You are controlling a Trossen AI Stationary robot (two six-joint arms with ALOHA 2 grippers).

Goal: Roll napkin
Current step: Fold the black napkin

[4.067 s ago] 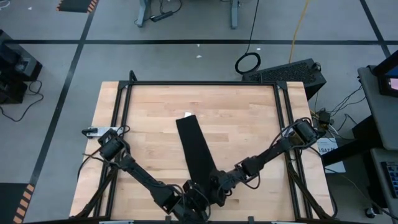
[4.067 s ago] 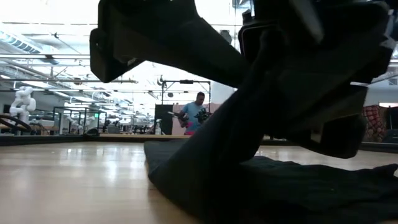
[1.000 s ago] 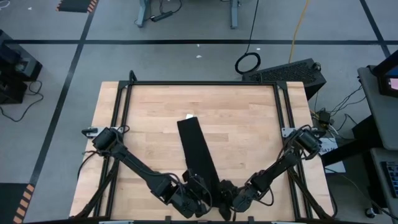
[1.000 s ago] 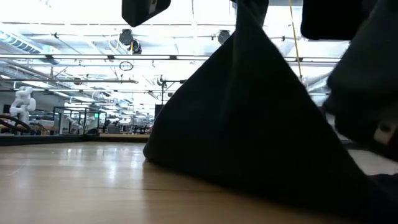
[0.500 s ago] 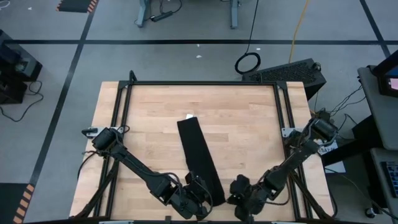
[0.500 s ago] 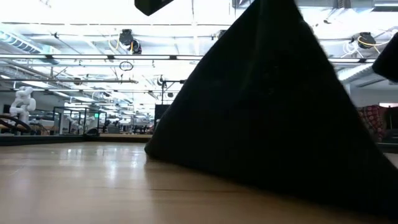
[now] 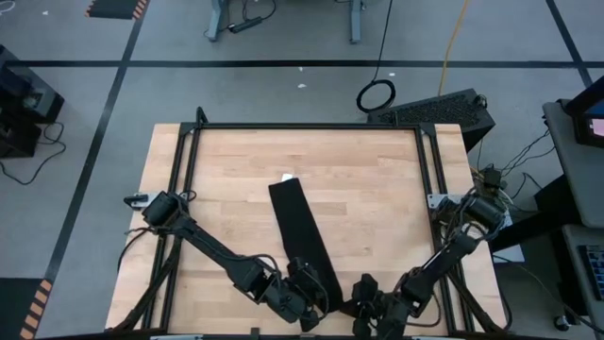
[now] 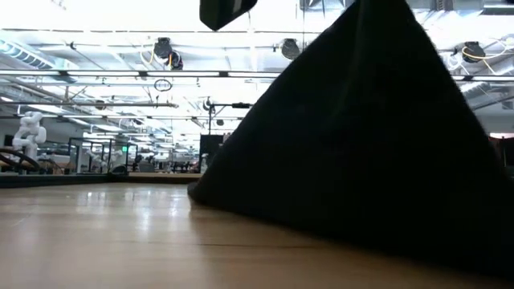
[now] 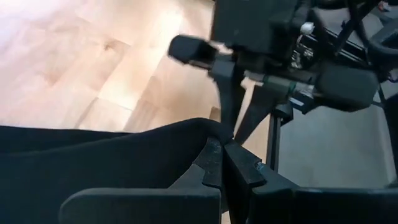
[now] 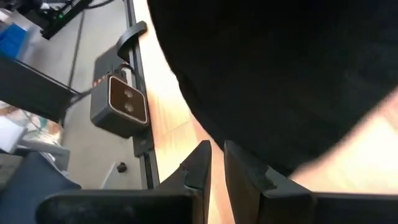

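The black napkin (image 7: 302, 236) lies as a long narrow strip on the wooden table (image 7: 217, 189). Its far end, with the white tag (image 7: 286, 176), rests flat on the wood. Its near end is raised into a dark tent (image 8: 361, 144). My left gripper (image 7: 316, 304) is shut on that near end. My right gripper (image 7: 363, 304) stands just to the right of it at the near edge. Its fingers (image 10: 214, 149) are shut, with nothing between them, just short of the cloth's edge. My left gripper pinches the napkin's near end at its raised edge (image 9: 208, 127) between its two fingers (image 9: 239, 165). It comes slanting down from the table's left side. One layer or several, I cannot tell. That end is lifted off the wood, and the cloth slopes down from the fingers to the table.
A black metal frame (image 7: 189, 151) runs along the table's left, far and right sides. A camera block (image 10: 121, 102) sits on the near rail. Bare wood lies to the left and right of the strip.
My right gripper has drawn away from the napkin's near end toward the table's right edge, and its wrist has turned. The napkin's near end has stayed lifted in my left gripper, and the far end has stayed flat.
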